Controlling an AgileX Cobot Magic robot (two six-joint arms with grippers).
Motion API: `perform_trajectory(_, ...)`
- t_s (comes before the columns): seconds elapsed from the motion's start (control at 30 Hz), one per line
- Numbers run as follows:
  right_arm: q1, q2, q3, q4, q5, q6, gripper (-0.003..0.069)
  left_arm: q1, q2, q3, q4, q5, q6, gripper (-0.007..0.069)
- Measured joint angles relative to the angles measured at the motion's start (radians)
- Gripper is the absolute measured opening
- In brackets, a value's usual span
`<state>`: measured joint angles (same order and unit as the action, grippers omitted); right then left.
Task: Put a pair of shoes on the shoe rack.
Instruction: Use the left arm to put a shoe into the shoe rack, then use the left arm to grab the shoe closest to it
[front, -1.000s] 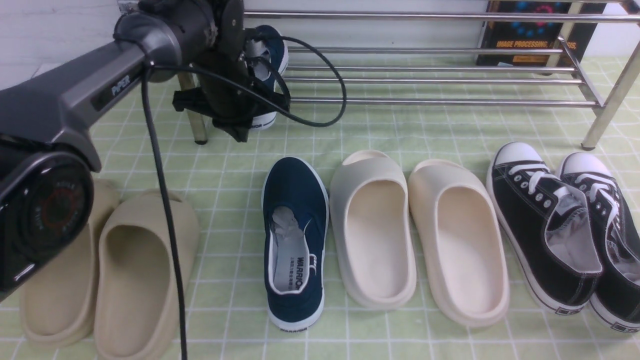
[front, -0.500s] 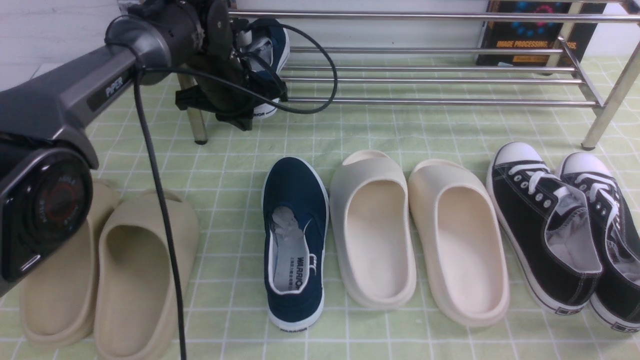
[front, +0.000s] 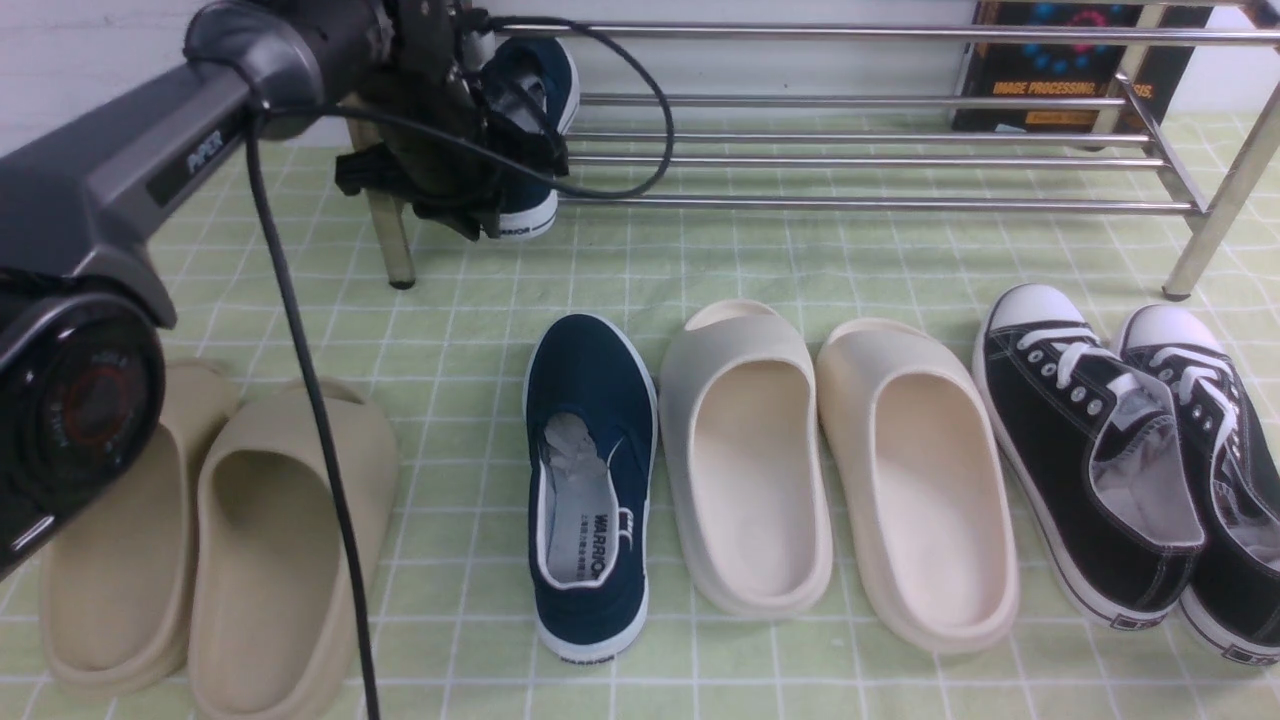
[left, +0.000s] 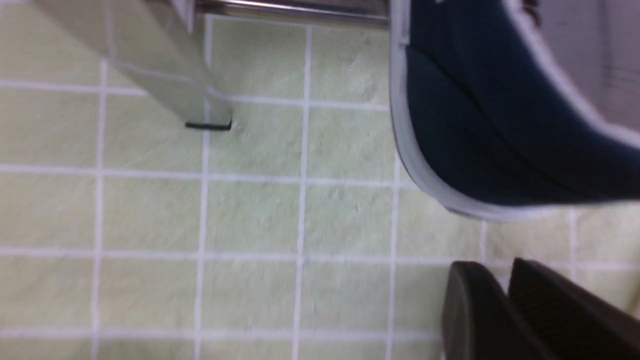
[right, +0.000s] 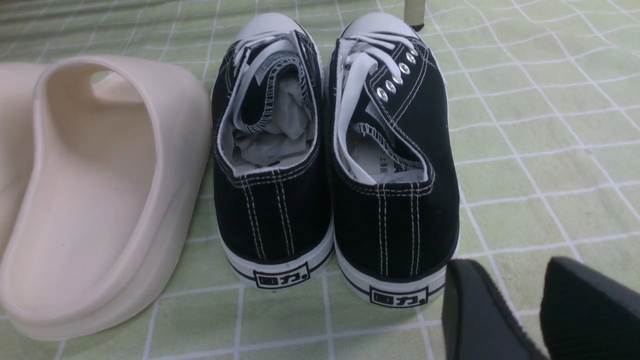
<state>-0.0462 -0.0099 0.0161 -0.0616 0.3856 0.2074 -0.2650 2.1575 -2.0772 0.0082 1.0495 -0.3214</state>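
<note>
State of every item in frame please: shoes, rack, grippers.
shoe rack: upright.
navy shoe at rack: tilted toe-up at the left end, not lying flat.
second navy shoe: flat on the cloth, paper-stuffed.
black sneakers: side by side, laced.
cream slides: flat, side by side.
tan slides: flat, side by side.
left gripper: fingers nearly closed; grip on shoe not visible.
right gripper: open, holding nothing.
</note>
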Motion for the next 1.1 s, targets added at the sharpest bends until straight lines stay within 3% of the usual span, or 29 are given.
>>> perform_trajectory(0.17,0.0,0.0,0.0,0.0,0.0,0.0,0.0239,0.0,-0.074,-0.087,-0.008,0.175,0.028,0.025)
perform_trajectory(0.43,0.0,0.0,0.0,0.0,0.0,0.0,0.0239,-0.016,-0.256,-0.087,-0.096,0.201,0.073,0.0234)
perform_trajectory(0.57,0.0,0.0,0.0,0.0,0.0,0.0,0.0239,-0.082,-0.414,0.035,-0.045,0.2,0.08,0.0184)
perform_trajectory(0.7,0.0,0.0,0.0,0.0,0.0,0.0,0.0239,-0.182,-0.601,0.369,0.025,0.2,0.08,0.0139)
perform_trajectory(0.77,0.0,0.0,0.0,0.0,0.0,0.0,0.0239,-0.19,-0.631,0.428,0.023,0.2,0.08,0.0135)
perform_trajectory(0.9,0.0,0.0,0.0,0.0,0.0,0.0,0.0239,-0.192,-0.724,0.739,-0.054,0.117,0.061,0.0129)
perform_trajectory(1.1,0.0,0.0,0.0,0.0,0.0,0.0,0.0239,-0.192,-0.693,0.923,-0.143,-0.038,0.102,0.0137)
